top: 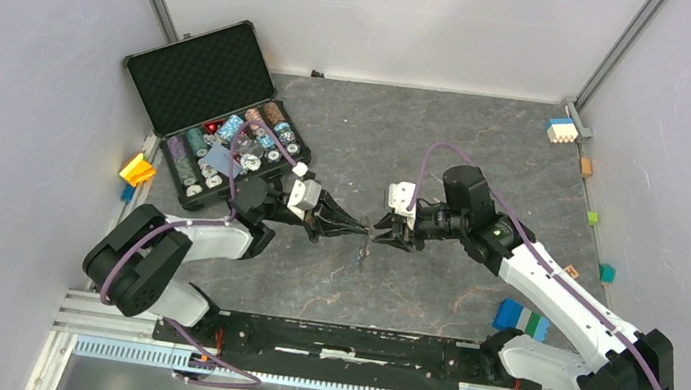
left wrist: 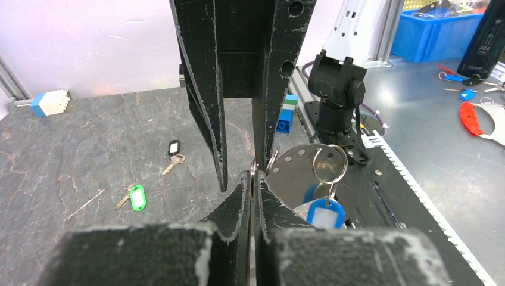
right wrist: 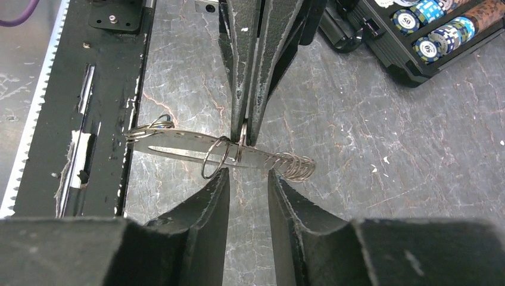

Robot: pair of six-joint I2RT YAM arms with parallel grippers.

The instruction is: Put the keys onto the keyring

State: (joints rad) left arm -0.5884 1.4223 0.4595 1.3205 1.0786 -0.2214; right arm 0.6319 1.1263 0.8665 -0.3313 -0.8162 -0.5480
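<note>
An open black case of poker chips lies far left, a yellow block beside it, a blue-and-white block far right.

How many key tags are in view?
3. The black tag and the green tag lie apart on the table; the blue tag hangs from a metal ring beside the left gripper.

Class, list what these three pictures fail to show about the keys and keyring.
Left wrist view: the left gripper, shut on the keyring, covers the lower edge of the blue tag and its key.
Top view: green-tagged key and black-tagged key are hidden under the right arm.
Right wrist view: keyring seen edge-on; no key inside the frame.
</note>
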